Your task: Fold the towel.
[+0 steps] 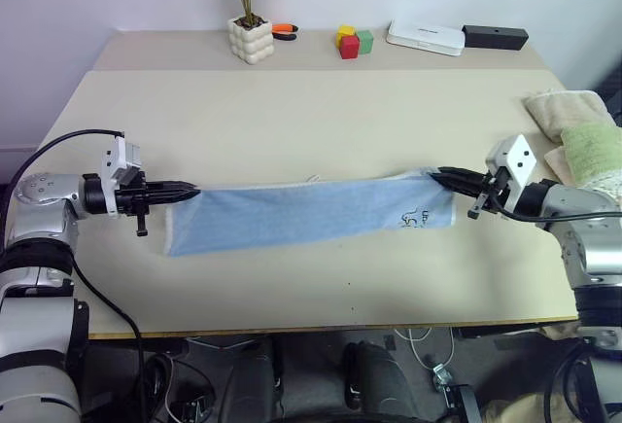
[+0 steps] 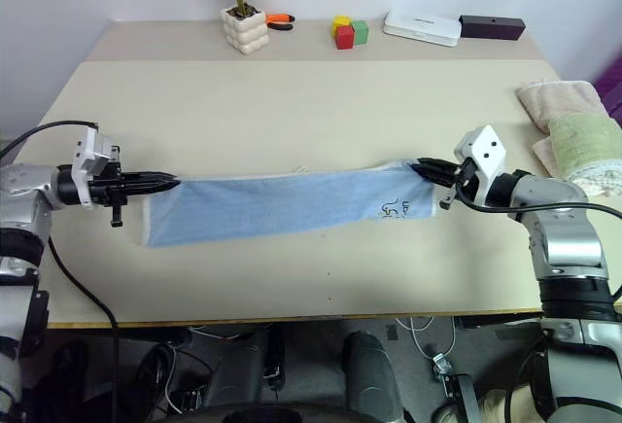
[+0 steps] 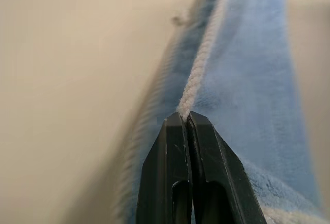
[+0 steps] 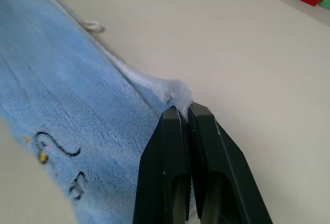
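Left gripper (image 1: 190, 191) and right gripper (image 1: 440, 178), each clamped on an end of the towel (image 1: 311, 214), hold it stretched lengthwise above the table (image 1: 292, 102). It appears halved lengthwise already; crosswise folds remain.

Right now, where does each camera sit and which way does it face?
Left eye and right eye: on the head, looking forward and down at the table; both arms show, stretching the towel.
Left wrist: looks along the left gripper, pinched on the towel's trim.
Right wrist: looks along the right gripper, pinched on the printed end's corner.
Shared: all show the towel.
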You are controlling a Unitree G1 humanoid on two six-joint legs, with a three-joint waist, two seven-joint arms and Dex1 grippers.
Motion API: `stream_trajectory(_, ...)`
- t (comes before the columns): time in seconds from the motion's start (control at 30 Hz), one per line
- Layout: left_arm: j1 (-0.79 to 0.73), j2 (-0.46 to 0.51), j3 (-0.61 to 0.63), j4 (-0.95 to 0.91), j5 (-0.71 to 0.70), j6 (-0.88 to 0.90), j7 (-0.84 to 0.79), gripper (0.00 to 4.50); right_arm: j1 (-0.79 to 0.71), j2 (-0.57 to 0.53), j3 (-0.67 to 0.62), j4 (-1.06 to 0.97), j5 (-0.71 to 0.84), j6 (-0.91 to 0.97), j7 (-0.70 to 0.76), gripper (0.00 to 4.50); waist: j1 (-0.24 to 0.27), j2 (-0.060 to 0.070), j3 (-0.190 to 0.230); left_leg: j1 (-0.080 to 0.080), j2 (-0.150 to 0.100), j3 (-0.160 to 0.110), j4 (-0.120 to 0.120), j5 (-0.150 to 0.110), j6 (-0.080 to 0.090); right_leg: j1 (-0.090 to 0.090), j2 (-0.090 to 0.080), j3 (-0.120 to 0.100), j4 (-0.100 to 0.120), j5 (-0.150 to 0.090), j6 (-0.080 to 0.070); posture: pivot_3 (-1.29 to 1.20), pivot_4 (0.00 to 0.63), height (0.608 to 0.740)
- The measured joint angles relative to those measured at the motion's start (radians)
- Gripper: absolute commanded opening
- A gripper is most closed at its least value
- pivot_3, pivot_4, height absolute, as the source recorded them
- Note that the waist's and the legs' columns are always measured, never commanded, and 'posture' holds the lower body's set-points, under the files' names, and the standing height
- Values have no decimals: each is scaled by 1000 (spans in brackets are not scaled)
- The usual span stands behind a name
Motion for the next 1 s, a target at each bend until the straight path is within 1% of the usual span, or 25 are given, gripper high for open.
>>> stream_trajectory(0.13, -20, -30, 6, 65, 59, -54, 27, 0, -14, 21, 22, 17, -32, -18, -25, 25, -1, 0, 0, 0, 0, 0, 0, 0, 0, 0, 0, 0, 0, 0, 0, 0, 150, 735)
stream_trajectory(0.33, -22, -47, 9, 103, 119, -79, 51, 0, -30, 29, 36, 51, -63, -24, -40, 25, -1, 0, 0, 0, 0, 0, 0, 0, 0, 0, 0, 0, 0, 0, 0, 0, 150, 735)
stream_trajectory(0.67, -34, -63, 40, 145, 166, -95, 104, 0, -30, 38, 36, 57, -64, -6, -60, 25, -2, 0, 0, 0, 0, 0, 0, 0, 1, 0, 0, 0, 0, 0, 0, 0, 150, 735)
stream_trajectory(0.7, -35, -64, 43, 146, 166, -91, 104, 269, -30, 40, 36, 57, -64, -5, -66, 3, -2, 0, 0, 0, 0, 0, 0, 0, 0, 0, 0, 0, 0, 0, 0, 0, 150, 735)
stream_trajectory(0.8, -41, -66, 45, 149, 168, -69, 99, 1181, -30, 40, 35, 57, -60, 13, -61, 897, -1, 0, 0, 0, 0, 0, 0, 0, 0, 0, 0, 0, 0, 0, 0, 0, 150, 735)
stream_trajectory(0.87, -49, -68, 46, 150, 174, -64, 100, 2111, -29, 41, 36, 56, -54, 26, -54, 1813, -1, 0, 0, 0, 0, 0, 0, 0, 0, 0, 0, 0, 0, 0, 0, 0, 150, 735)
stream_trajectory(1.0, -57, -67, 58, 150, 183, -83, 125, 4153, -27, 41, 35, 55, -51, 34, -57, 3850, -3, 0, 0, 0, 0, 0, 0, 0, 0, 0, 0, 0, 0, 0, 0, 0, 150, 735)
